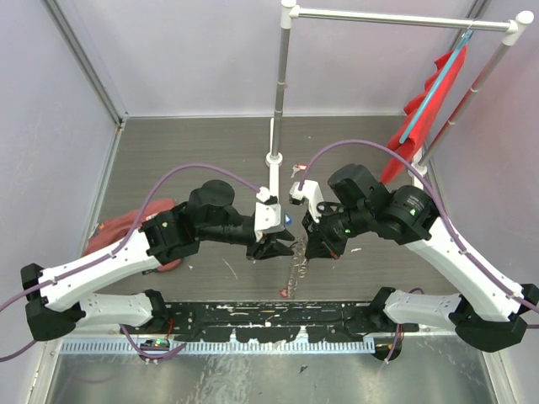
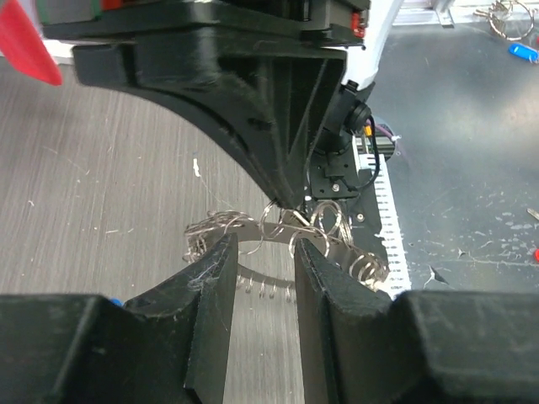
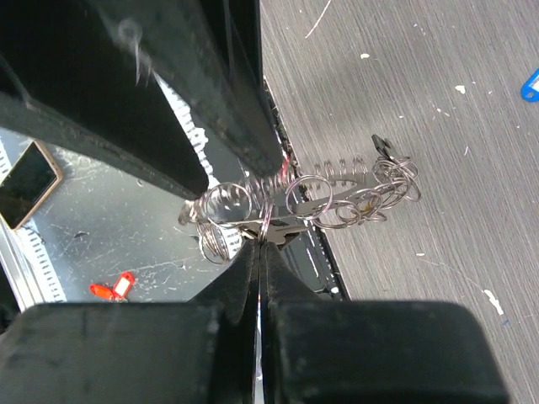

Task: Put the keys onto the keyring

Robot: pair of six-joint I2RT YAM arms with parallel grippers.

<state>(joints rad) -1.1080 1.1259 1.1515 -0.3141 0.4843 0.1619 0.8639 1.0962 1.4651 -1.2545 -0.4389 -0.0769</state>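
Closest to the right wrist lens, the right pincer (image 3: 261, 240) has its two black fingers pressed together, clamped on a thin stretch of the keyring (image 3: 337, 202), so the loop hangs in the air between the two arms rather than lying on the table (image 3: 438, 168). Small silver rings cluster along the loop on both sides of that grip. Facing it, the left pincer (image 2: 264, 252) stands apart, its fingers (image 2: 215, 286) straddling another span of the same loop; whether the pads touch the metal cannot be told from this view. No key shows plainly in either pincer. A blue-headed key (image 3: 530, 84) lies on the table well apart from the loop, and a red-tagged key (image 3: 114, 289) rests on the shiny metal sheet (image 3: 126, 236) below the arms. The step in hand looks like steadying and opening the loop so a key can be threaded on. To do it well, the right grip should probably stay firm and motionless while the left closes on the coil just beside it, close enough to pry one turn open without twisting the whole loop. Any tug ought to run along the coil, since a sideways pull could slip the thin metal from the clamped fingers and drop the loop among the hanging rings.
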